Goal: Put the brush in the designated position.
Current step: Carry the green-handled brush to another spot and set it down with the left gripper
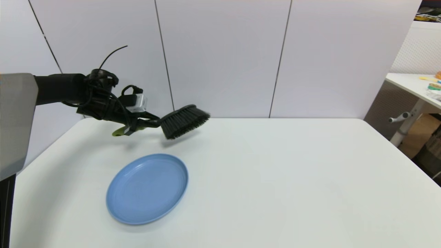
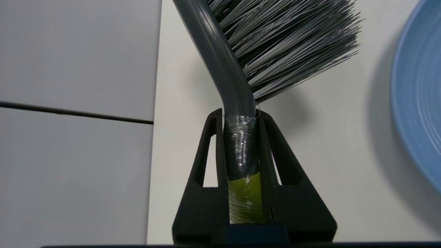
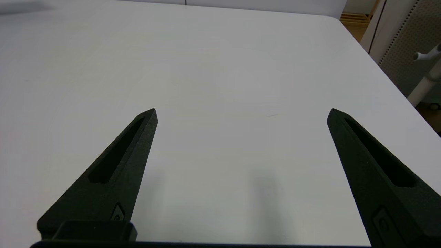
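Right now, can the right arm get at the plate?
Probably yes: the right gripper hangs open and empty over bare table, nothing lies before the plate, and the left gripper holds the brush behind it.

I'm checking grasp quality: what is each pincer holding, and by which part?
The left pincer holds the brush by its handle, near the neck. The right pincer is open, holding nothing.

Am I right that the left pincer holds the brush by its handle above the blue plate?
Not quite. The left pincer does hold the brush by its handle, but over bare white table behind the blue plate, not above it; the head view shows this.
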`<state>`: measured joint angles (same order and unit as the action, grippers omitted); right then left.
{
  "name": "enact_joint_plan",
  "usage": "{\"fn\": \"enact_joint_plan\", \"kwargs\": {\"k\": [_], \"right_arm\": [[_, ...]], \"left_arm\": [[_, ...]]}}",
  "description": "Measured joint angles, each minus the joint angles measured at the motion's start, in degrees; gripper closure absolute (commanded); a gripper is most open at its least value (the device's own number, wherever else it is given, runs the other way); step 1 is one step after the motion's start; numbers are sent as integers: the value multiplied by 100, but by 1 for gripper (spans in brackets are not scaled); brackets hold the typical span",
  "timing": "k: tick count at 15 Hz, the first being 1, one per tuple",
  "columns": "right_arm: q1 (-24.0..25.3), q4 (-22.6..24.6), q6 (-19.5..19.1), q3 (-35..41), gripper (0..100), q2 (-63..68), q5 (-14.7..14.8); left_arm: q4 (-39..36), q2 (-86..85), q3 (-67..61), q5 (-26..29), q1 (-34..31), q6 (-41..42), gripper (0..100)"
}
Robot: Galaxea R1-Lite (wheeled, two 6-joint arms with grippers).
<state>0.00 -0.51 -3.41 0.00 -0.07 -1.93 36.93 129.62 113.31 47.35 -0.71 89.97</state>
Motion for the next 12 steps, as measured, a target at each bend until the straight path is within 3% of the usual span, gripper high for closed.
{"fn": "enact_joint_plan", "kwargs": {"k": [12], "right_arm": [[0, -1, 2, 0, 0, 0, 4]], "left_arm": [[-94, 412, -6, -35, 60, -55, 100]]}}
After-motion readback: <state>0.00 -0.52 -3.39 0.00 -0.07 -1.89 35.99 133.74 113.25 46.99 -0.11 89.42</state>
